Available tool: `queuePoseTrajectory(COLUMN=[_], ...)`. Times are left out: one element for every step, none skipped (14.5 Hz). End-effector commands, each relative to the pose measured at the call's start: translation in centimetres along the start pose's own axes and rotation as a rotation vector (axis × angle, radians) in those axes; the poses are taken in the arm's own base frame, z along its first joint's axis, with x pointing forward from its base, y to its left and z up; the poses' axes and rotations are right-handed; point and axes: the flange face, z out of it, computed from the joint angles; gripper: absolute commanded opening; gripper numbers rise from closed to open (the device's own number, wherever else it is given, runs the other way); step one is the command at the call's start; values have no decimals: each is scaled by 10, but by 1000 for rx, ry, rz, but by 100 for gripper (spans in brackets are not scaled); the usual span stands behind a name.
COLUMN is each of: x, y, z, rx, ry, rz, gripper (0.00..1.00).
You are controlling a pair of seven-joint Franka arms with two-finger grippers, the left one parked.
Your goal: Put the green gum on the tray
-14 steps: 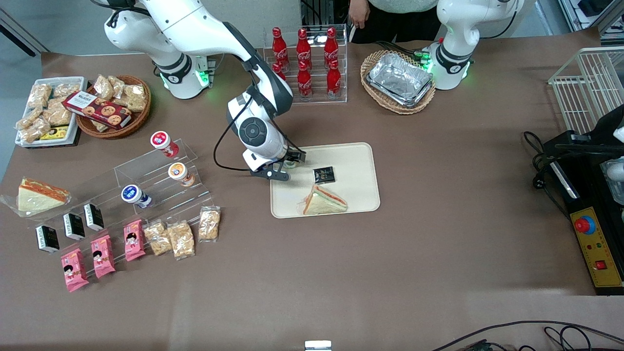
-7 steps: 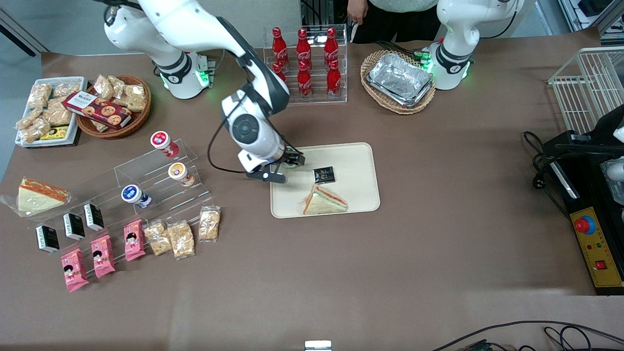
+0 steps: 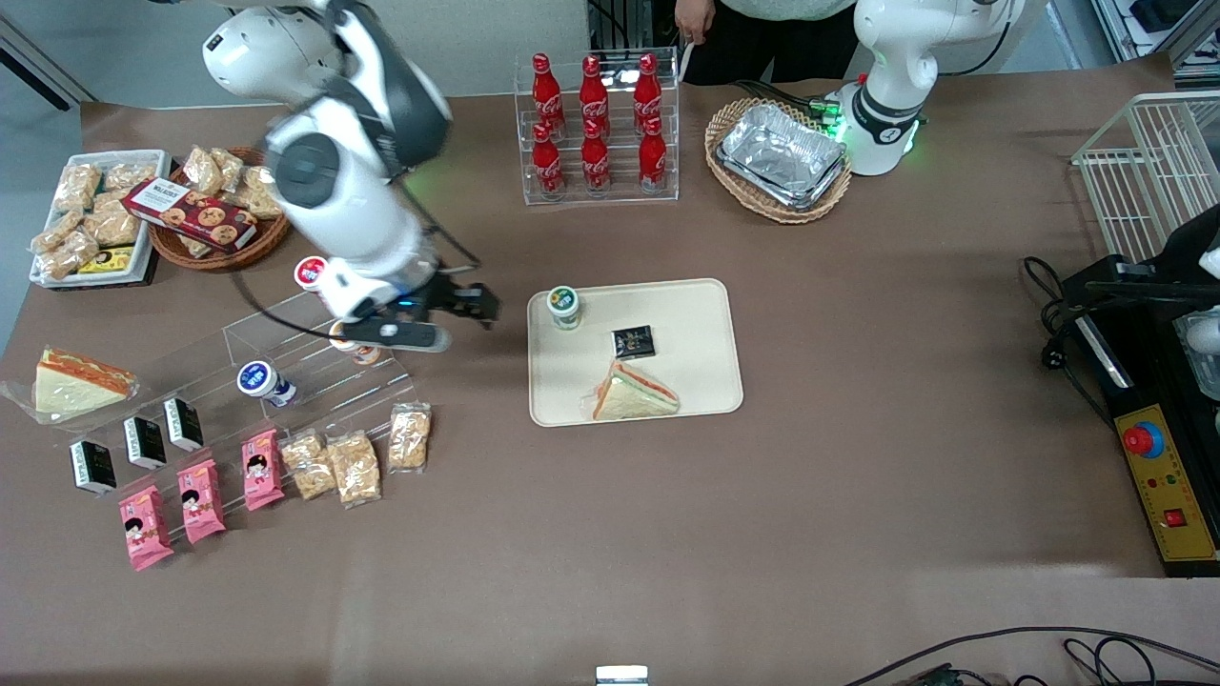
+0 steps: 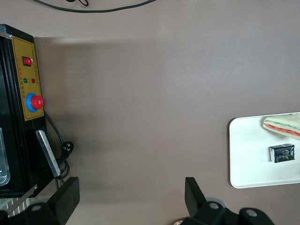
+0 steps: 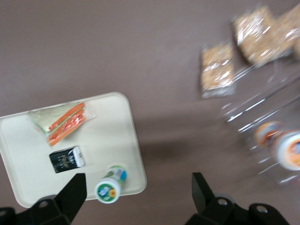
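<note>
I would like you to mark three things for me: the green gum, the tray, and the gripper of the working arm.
green gum [image 3: 563,303], front view, on its round lid.
tray [image 3: 696,376], front view, on a bare part of its floor.
gripper [image 3: 474,303], front view, between its open fingers, beside the tray.

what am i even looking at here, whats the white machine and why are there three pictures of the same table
The white machine is a robot arm with a two-finger gripper, its hand. Here the gripper is open, holds nothing, and hangs above the table between a clear display rack and the tray.

One picture looks down on the whole table from the front. The other two come from cameras on the arms' wrists, so you see dark fingers at the edge.

On the cream tray stands the green gum, a small bottle, upright in a corner. A wrapped sandwich and a small black packet share the tray. Around it lie snack bags, red cola bottles and a foil tray in a basket.
</note>
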Motion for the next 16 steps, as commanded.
queuePoseTrajectory(x=[43, 53, 64, 72, 78, 81, 85, 89, 90, 92, 93, 93, 92, 91, 90, 92], y=[63, 82, 104, 132, 157, 178, 196, 213, 228, 241, 253, 264, 266, 271, 277, 281], z=[-53, -69, -82, -97, -105, -120, -131, -137, -149, -154, -158, -161, -166, -165, -163, -161], rx=[-19, -17, -27, -49, -77, -94, -110, -128, -130, -131, -132, -134, -137, -142, -143, -143], ry=[9, 17, 27, 38, 40, 60, 78, 89, 105, 108, 108, 100, 91, 71, 57, 52], rz=[-66, -79, -91, -109, -114, -124, -129, -134, -130, -115, -93, -75, -78, -75, -62, -57], gripper=[100, 100, 100, 100, 100, 100, 100, 100, 100, 100, 100, 100, 100, 100, 100, 100])
